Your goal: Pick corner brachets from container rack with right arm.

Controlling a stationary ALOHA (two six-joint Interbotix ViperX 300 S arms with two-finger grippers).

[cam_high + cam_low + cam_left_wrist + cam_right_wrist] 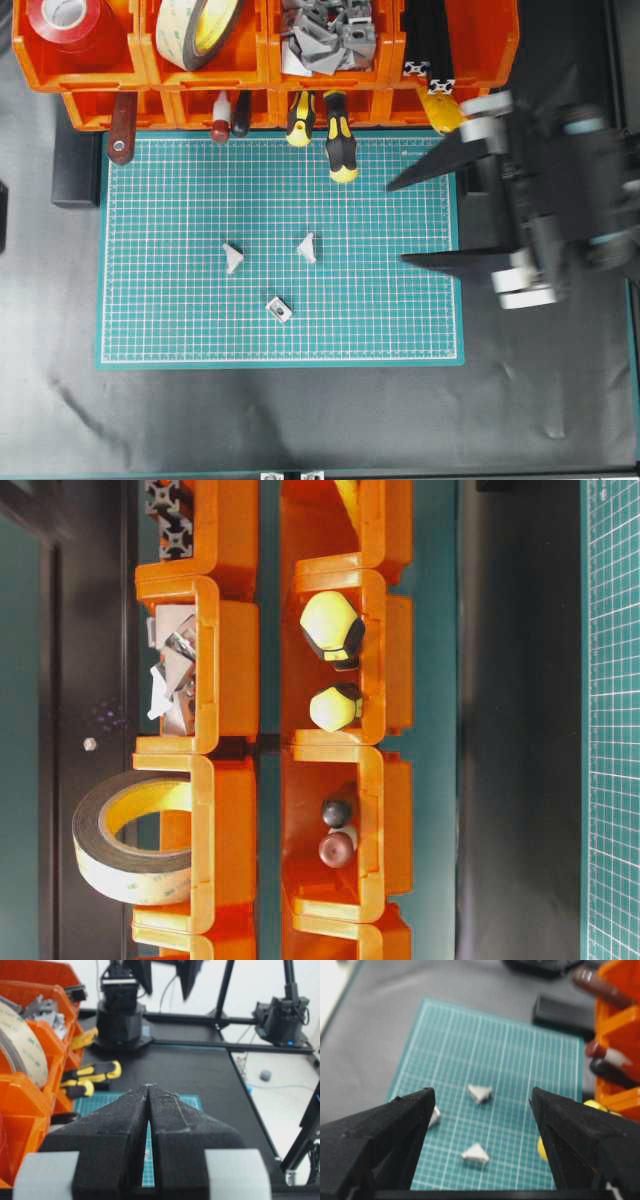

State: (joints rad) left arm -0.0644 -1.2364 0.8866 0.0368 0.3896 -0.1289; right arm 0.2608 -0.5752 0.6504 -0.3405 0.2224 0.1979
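Note:
The orange container rack [395,62] runs along the far edge and also shows in the table-level view [235,670]. One upper bin holds a heap of grey corner brackets [330,35] [175,675]. Three more brackets lie on the green mat: one at the left [233,257], one in the middle [308,247], one nearer the front [279,309]. My right gripper [396,222] is open and empty at the mat's right edge, its tips pointing left towards them. In the right wrist view [481,1094] three brackets [479,1092] [475,1153] show between its jaws. My left gripper [148,1086] is shut and empty.
The green cutting mat [380,320] lies on a black table. Yellow-and-black screwdriver handles [341,150] and dark red handles [221,128] stick out of the lower bins over the mat's far edge. A tape roll [200,25] and a red roll [70,25] fill the left bins, black extrusion bars [430,40] the right one.

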